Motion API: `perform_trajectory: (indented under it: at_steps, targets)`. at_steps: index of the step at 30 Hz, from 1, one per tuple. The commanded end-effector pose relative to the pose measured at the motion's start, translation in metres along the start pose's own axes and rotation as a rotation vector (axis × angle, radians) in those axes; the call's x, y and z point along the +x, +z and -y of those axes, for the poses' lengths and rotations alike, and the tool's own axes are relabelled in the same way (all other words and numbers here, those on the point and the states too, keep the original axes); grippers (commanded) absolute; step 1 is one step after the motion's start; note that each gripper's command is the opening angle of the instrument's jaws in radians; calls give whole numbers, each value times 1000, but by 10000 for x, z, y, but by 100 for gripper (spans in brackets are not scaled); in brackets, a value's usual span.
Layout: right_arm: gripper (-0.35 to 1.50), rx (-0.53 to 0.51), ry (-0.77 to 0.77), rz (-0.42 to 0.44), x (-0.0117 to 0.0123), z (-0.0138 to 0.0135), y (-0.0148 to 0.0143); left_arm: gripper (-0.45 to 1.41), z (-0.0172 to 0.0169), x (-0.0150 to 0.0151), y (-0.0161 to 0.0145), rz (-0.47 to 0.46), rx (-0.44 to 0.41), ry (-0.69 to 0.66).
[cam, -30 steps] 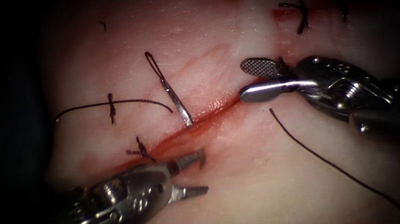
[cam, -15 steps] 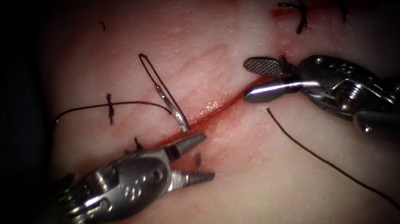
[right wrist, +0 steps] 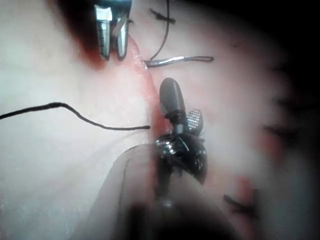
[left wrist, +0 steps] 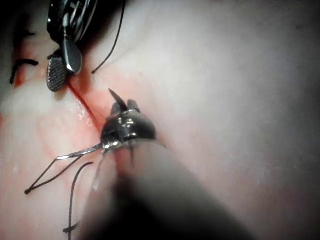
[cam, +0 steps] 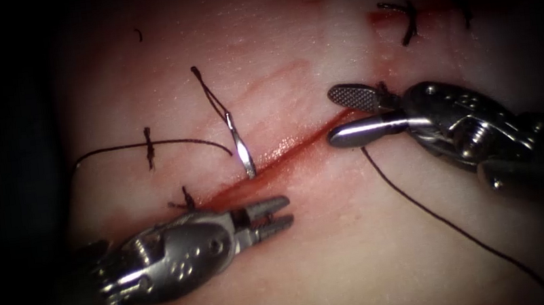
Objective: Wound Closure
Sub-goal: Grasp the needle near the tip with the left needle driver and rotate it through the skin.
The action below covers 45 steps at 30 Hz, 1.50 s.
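Pale tissue [cam: 337, 247], cut [cam: 273, 162] unclosed: needle [cam: 242, 150] stands in its left lip, thread [cam: 209, 94] trailing.
Left hand [cam: 281, 213] nearly closed, empty; right hand [cam: 343, 113] wide open, empty — any grasp should land mid-curve.

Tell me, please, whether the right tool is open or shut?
Open: the right tool has its jaws spread, holding nothing.
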Motion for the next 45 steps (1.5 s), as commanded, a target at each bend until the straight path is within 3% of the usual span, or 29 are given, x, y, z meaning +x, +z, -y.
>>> perform_trajectory:
  at_steps: [1, 2, 3, 5, 7, 10, 11, 13, 14, 18, 24, 32, 35, 45]
  targets:
    - [98, 34, -1, 11, 1, 1, 7, -35, 5, 1, 6, -27, 1, -24]
    - [88, 63, -6, 21, 1, 4, 7, -35, 7, 3, 6, -54, -6, -86]
    - [71, 164, -60, 49, 0, 15, 6, -35, 10, 5, 5, -101, -20, -204]
    - [24, 271, -120, 88, 1, 29, 5, -35, 12, 6, 5, -146, -45, -316]
    - [10, 369, -258, 151, 7, 59, 9, -35, 14, 7, 5, -179, -58, -411]
    - [12, 399, -307, 159, 9, 71, 14, -35, 15, 6, 5, -204, -70, -467]
    - [31, 417, -384, 181, 9, 85, 24, -35, 14, 5, 4, -245, -99, -578]
    - [34, 425, -400, 186, 8, 86, 27, -35, 14, 4, 4, -260, -109, -616]
    - [47, 425, -437, 216, -1, 88, 36, -35, 14, 4, 0, -307, -146, -728]
    - [54, 414, -486, 298, -28, 77, 43, -35, 18, 4, -9, -349, -173, -847]
    - [59, 388, -522, 385, -48, 62, 41, -35, 18, 6, -23, -378, -211, -966]
    - [61, 318, -546, 389, -54, 56, 48, -35, 12, 13, -30, -414, -294, -1145]
    - [61, 301, -570, 430, -58, 53, 52, -35, 8, 23, -33, -439, -376, -1256]
    - [57, 261, -589, 463, -66, 42, 55, -35, 2, 66, -51, -495, -591, -1429]
